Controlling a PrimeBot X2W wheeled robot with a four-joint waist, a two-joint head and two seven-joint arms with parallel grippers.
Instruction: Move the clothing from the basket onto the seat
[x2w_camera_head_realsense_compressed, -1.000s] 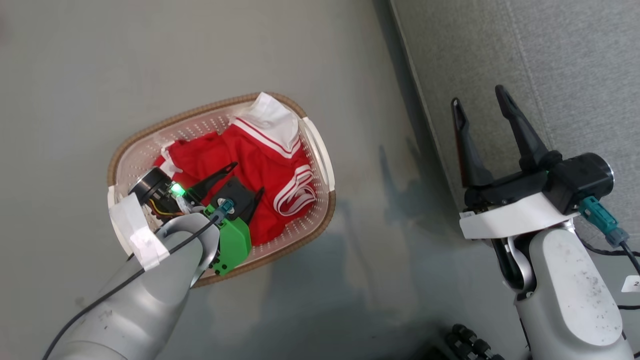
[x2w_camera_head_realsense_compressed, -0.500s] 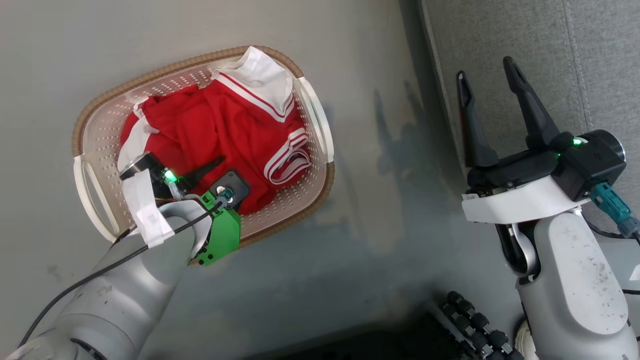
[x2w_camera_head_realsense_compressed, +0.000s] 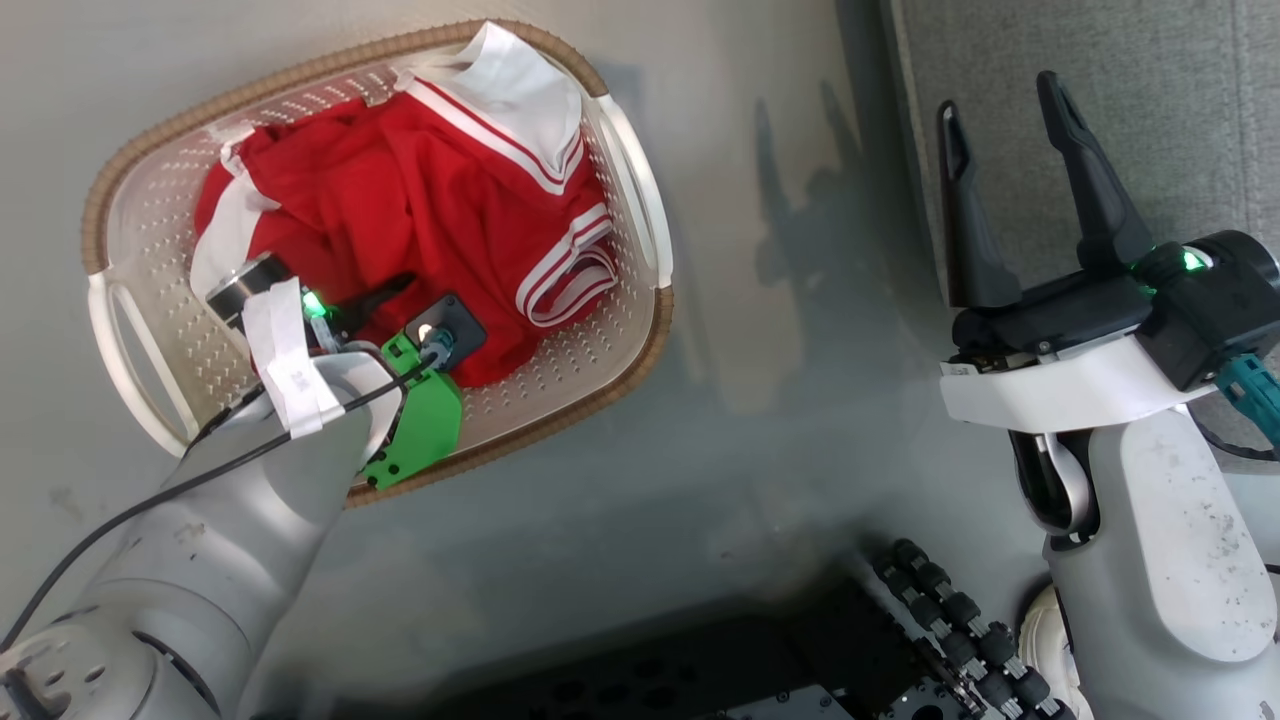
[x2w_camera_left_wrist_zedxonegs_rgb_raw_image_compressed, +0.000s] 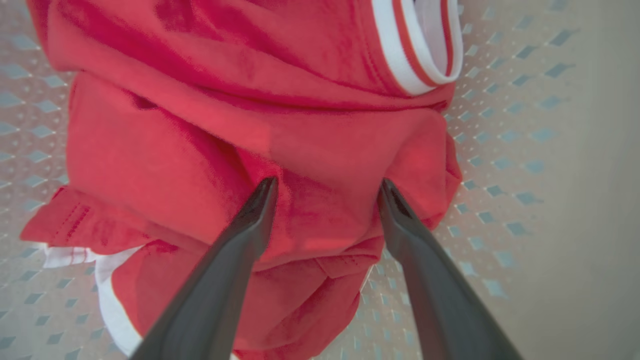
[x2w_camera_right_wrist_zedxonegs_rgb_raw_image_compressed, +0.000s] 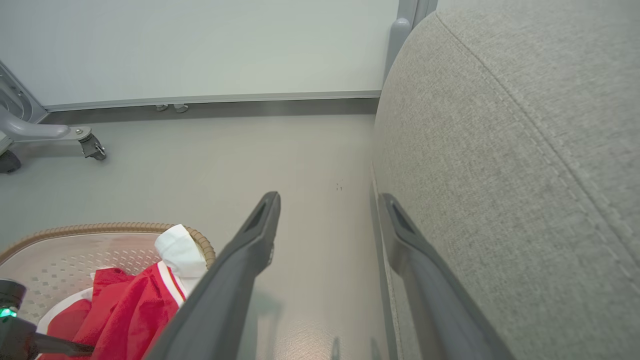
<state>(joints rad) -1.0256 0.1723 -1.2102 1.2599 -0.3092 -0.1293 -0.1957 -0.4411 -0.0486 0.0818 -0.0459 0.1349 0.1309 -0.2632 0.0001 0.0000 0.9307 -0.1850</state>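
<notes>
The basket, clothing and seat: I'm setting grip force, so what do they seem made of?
The basket looks like moulded plastic, slightly glossy, with regular holes; its brown rim looks woven. The clothing seems soft matte red fabric, falling in folds. The seat is grey matte upholstery, coarse weave, stitched seam.

An open strip of bare floor (x2w_camera_head_realsense_compressed: 780, 400) runs between the basket (x2w_camera_head_realsense_compressed: 590, 360), upper left of the frame, and the seat (x2w_camera_head_realsense_compressed: 1180, 100), upper right. Inside the basket the clothing (x2w_camera_head_realsense_compressed: 400, 200) covers nearly all the bottom.
</notes>
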